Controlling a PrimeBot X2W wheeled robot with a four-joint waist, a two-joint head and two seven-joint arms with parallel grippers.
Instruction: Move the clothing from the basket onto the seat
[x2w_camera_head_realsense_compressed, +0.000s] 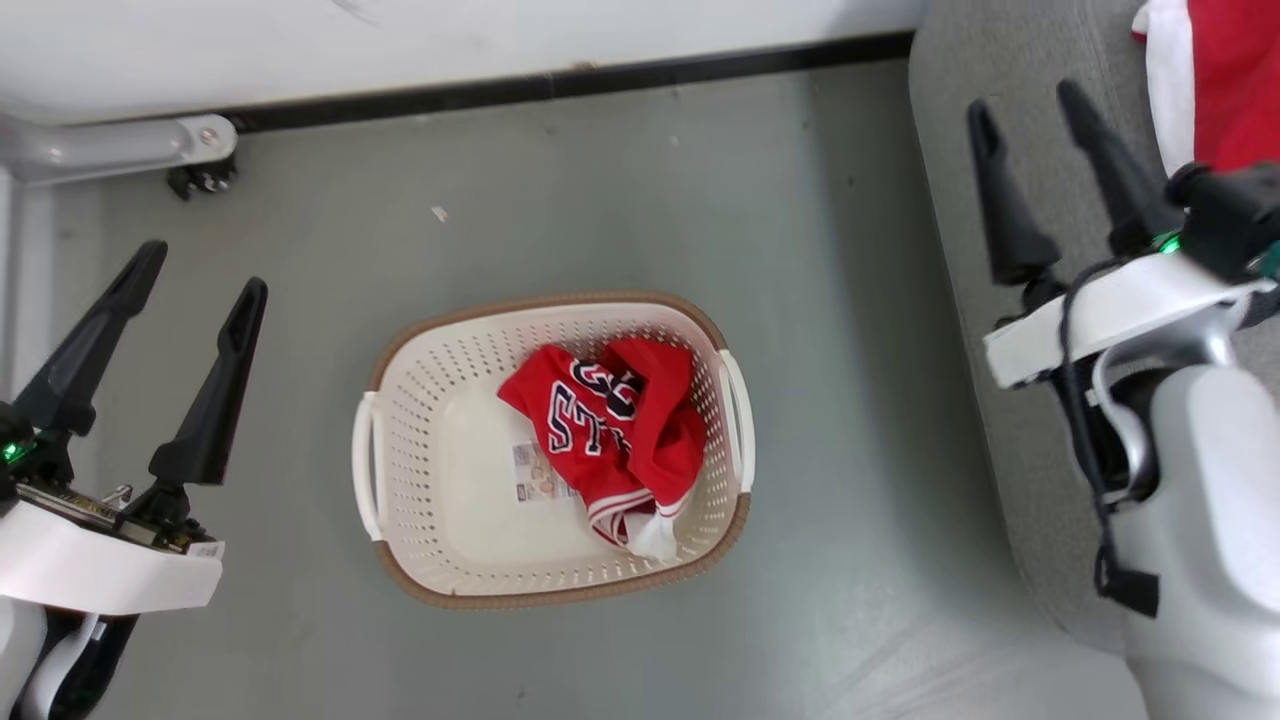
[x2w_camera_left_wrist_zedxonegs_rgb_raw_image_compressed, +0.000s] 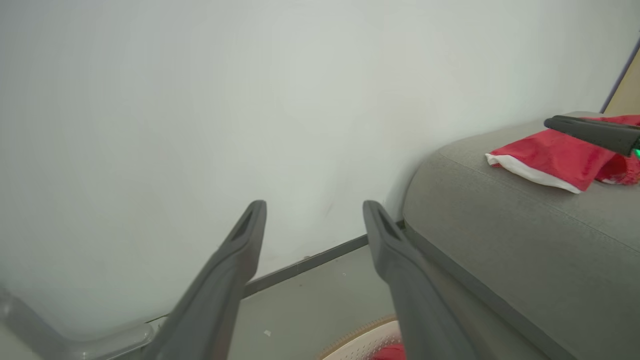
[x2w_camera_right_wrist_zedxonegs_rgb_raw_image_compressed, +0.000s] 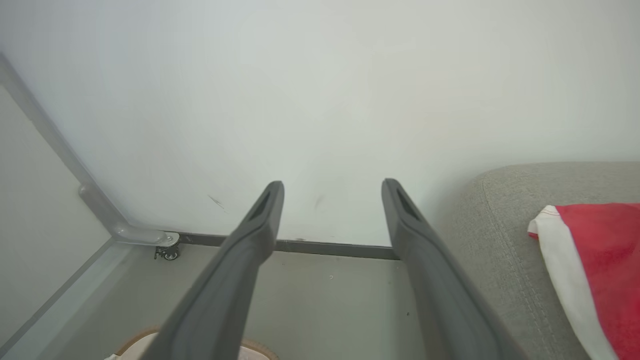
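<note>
A crumpled red jersey (x2w_camera_head_realsense_compressed: 610, 435) with black-and-white numerals lies in the right half of the cream basket (x2w_camera_head_realsense_compressed: 430, 420) on the floor. A second red garment with white trim (x2w_camera_head_realsense_compressed: 1215, 75) lies on the grey seat (x2w_camera_head_realsense_compressed: 985, 260) at the far right; it is also seen in both wrist views (x2w_camera_left_wrist_zedxonegs_rgb_raw_image_compressed: 555, 157) (x2w_camera_right_wrist_zedxonegs_rgb_raw_image_compressed: 595, 260). My left gripper (x2w_camera_head_realsense_compressed: 200, 270) hangs open and empty left of the basket. Over the seat's left edge my right gripper (x2w_camera_head_realsense_compressed: 1030, 100) stands open, holding nothing.
A white wall with a dark baseboard (x2w_camera_head_realsense_compressed: 560, 85) runs along the back. A grey frame leg with a caster (x2w_camera_head_realsense_compressed: 200, 165) stands at the back left. Grey floor (x2w_camera_head_realsense_compressed: 560, 200) surrounds the basket. A paper label (x2w_camera_head_realsense_compressed: 535, 475) shows on the basket's floor.
</note>
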